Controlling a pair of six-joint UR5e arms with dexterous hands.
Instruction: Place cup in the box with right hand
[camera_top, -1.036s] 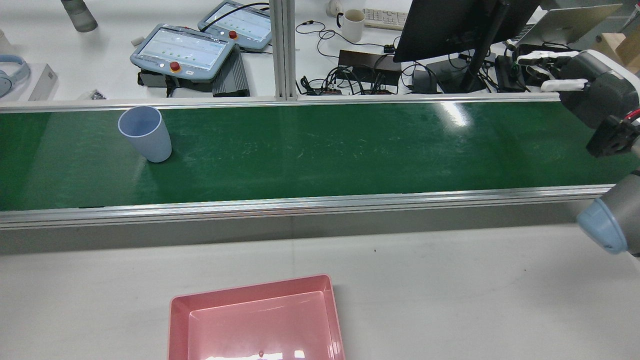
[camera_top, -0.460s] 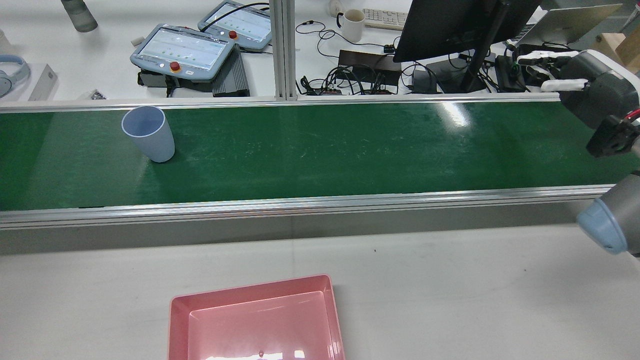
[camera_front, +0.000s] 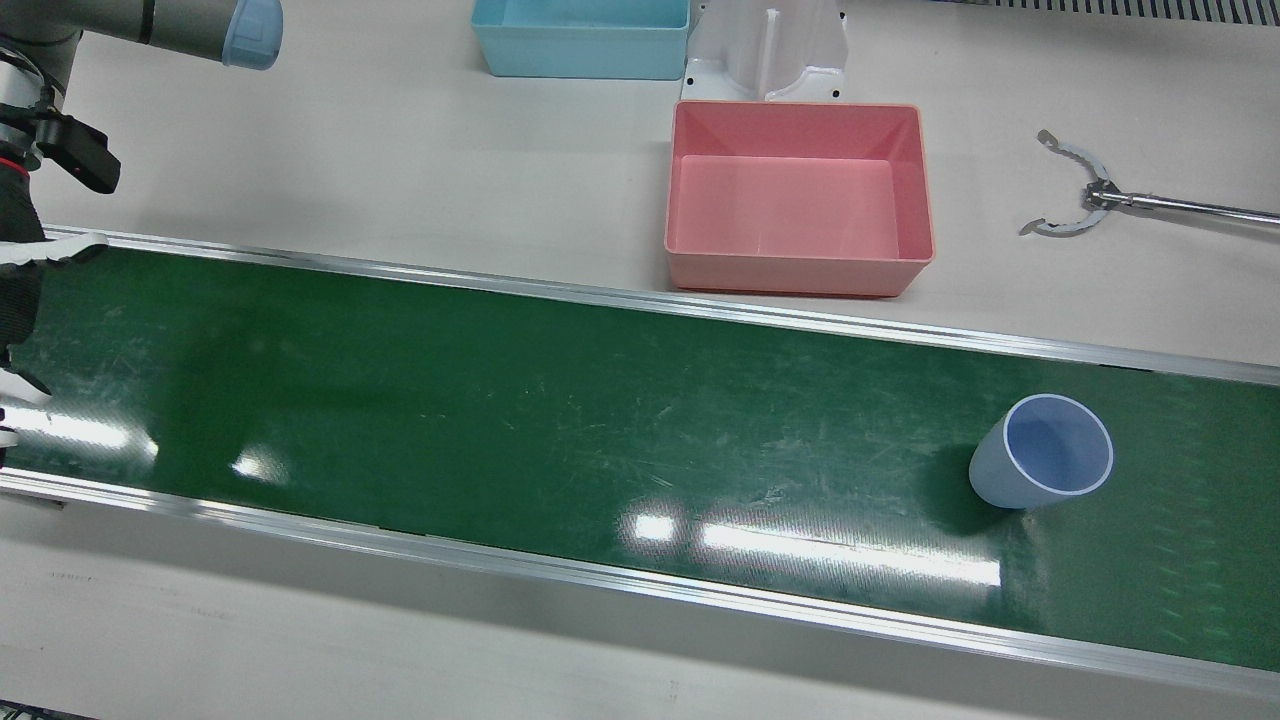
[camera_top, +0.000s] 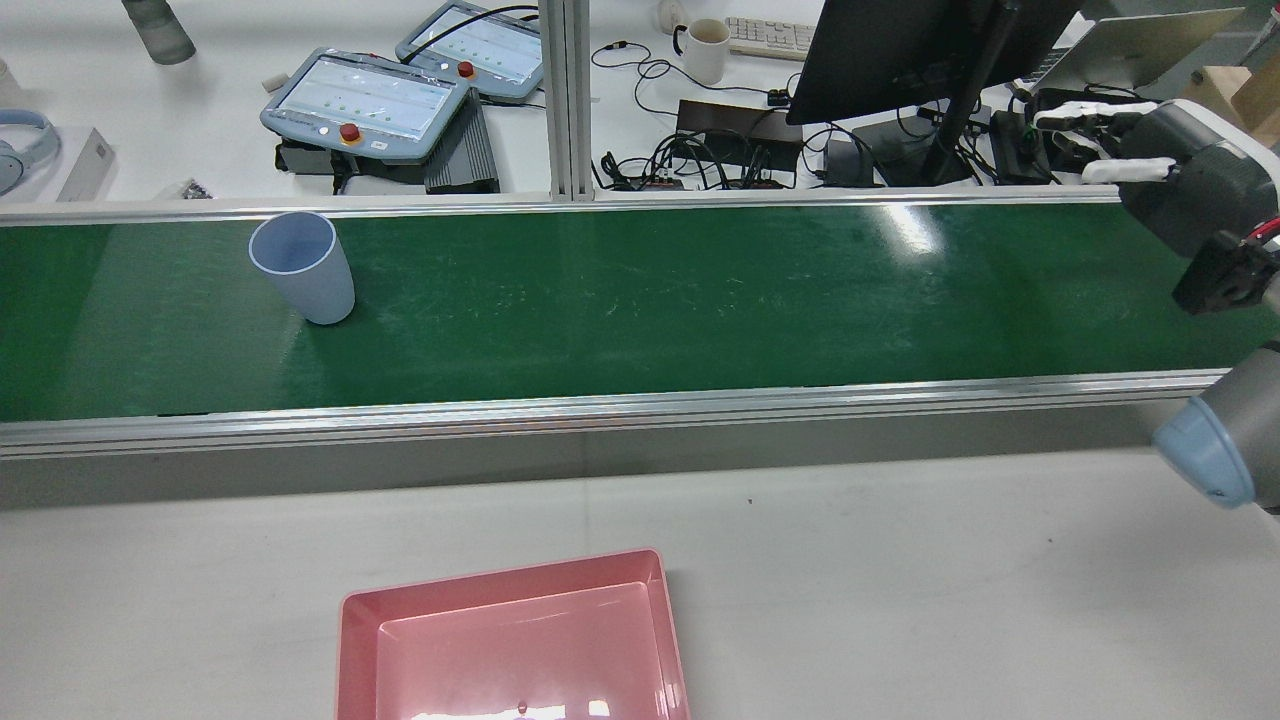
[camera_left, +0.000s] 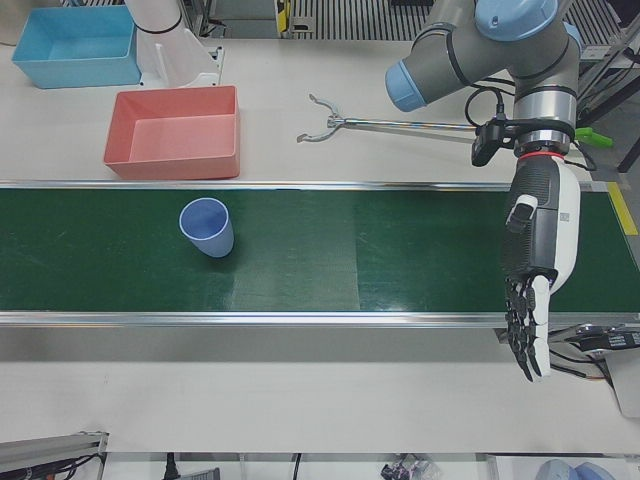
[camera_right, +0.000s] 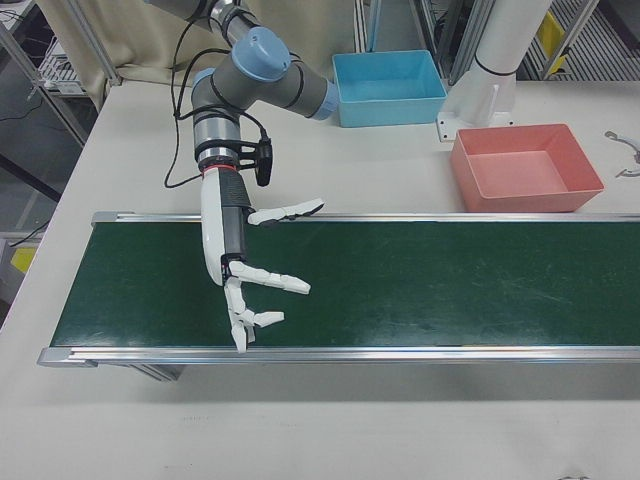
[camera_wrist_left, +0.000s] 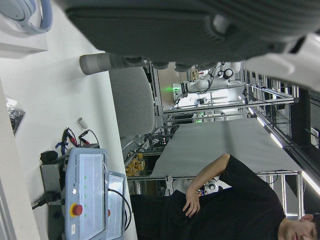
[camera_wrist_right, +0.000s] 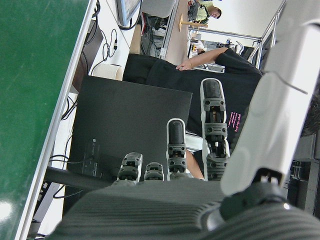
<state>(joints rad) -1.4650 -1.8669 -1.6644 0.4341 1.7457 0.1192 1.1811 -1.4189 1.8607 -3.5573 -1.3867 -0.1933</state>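
green belt (camera_front: 500, 400) | cup (camera_front: 1042, 465) upright at 3 o'clock | pink box (camera_front: 797, 195) at 12 | right hand (camera_right: 245, 265) spread, empty | left hand (camera_left: 535, 265) spread, empty

Right hand (camera_right: 245, 275) hung low from a bent arm (camera_right: 262, 85), fingers (camera_right: 272, 278) spread apart, empty, left hand (camera_left: 536, 265) pointed nearly level from its wrist (camera_left: 540, 150), fingers (camera_left: 522, 330) straight and together-ish, holding nothing, both arms elbowed high.
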